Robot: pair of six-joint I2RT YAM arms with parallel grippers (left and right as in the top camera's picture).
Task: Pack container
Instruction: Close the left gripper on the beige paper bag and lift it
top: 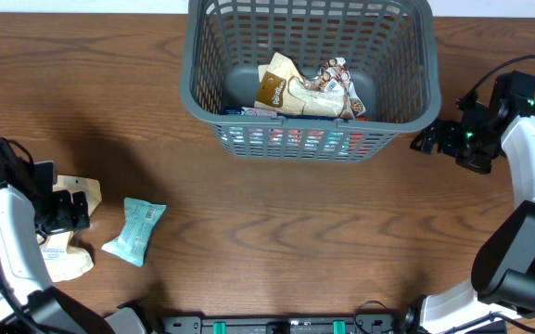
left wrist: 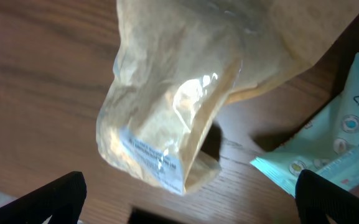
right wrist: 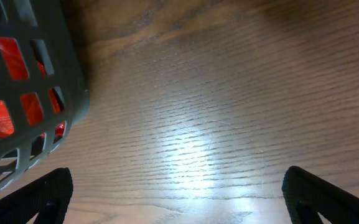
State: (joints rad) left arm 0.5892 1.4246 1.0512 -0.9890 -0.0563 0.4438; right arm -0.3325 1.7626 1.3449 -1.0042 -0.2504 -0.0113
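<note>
Closest to its wrist lens, the left claw (left wrist: 195, 200) has its jaws wide apart, clamped on nothing, poised over loose goods at 8 o'clock on the tabletop (top: 295, 241). Largest by far, the container (top: 198, 88) stands at 12 o'clock, midway between the arms, likely so that either can drop into it. Several packets (top: 297, 93) lie inside, and something red shows through the lattice. Just off its 3 o'clock corner the right claw (right wrist: 179, 202) hangs with jaws apart and empty, seemingly parked clear of the drop path. Next in size, the tan packet (left wrist: 167, 106) lies under the left claw, probably the next pick. Smallest, the teal packet (top: 135, 232) lies at the tan one's 3 o'clock side, near but apart.
</note>
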